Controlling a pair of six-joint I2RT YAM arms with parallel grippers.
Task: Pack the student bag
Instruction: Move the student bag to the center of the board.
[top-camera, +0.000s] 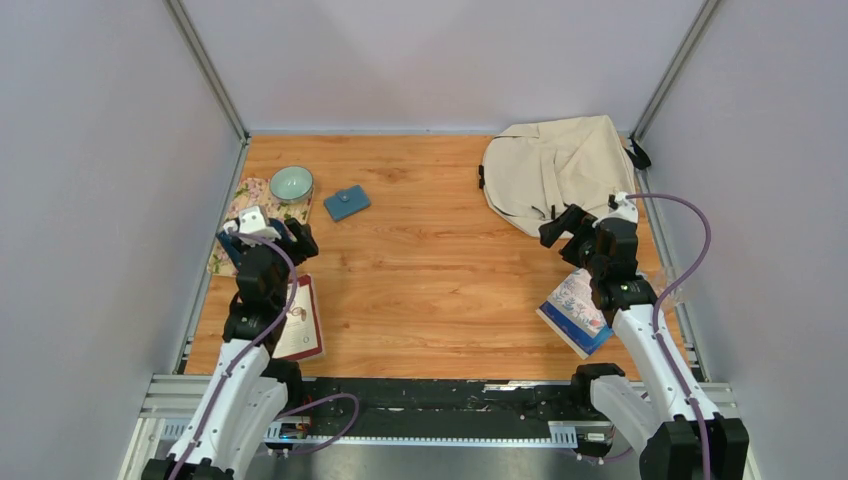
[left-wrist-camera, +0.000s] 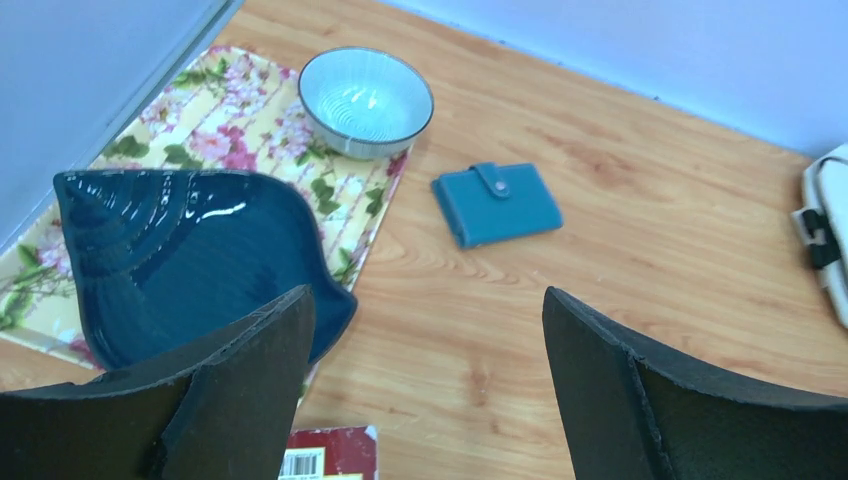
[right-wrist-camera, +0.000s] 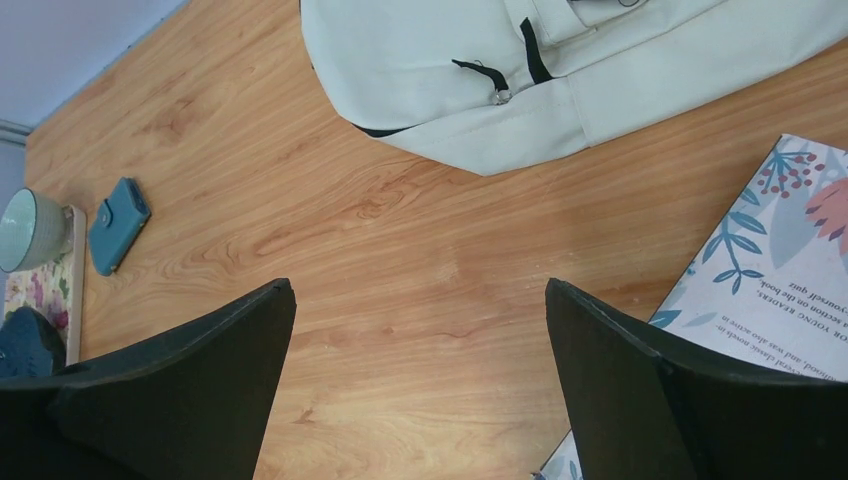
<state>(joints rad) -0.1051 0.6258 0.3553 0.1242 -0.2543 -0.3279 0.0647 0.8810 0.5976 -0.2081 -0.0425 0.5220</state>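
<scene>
We found the student bag (top-camera: 558, 172) lying flat in the far right corner of the bench (top-camera: 430, 270), its right side close to the wall rail. It was a cream backpack with black zippers and a black strap end showing at its far right edge.

The right fingers (right-wrist-camera: 200, 390) stood wide apart and held nothing. In the top view they sat at the bag's near edge, and the wrist view looked between them at bare wood, with the bag's rounded edge and a zipper pull beyond. Whether they touched the fabric we could not tell. A book with a floral cover (right-wrist-camera: 780, 270) lay near the right arm, partly hidden under it in the top view.

The left fingers (left-wrist-camera: 240, 380) were also spread wide and empty, above the near left part of the bench. Ahead of them a flowered tray (left-wrist-camera: 250, 110) ran along the left edge. A dark blue leaf-shaped dish (left-wrist-camera: 180, 260) rested on it, and a pale blue bowl (left-wrist-camera: 365, 100) sat at its far corner. A small blue wallet (left-wrist-camera: 497, 203) lay shut on the bare wood just to the right of the bowl, apart from it. A red book (top-camera: 303, 322) lay beside the left arm.
</scene>
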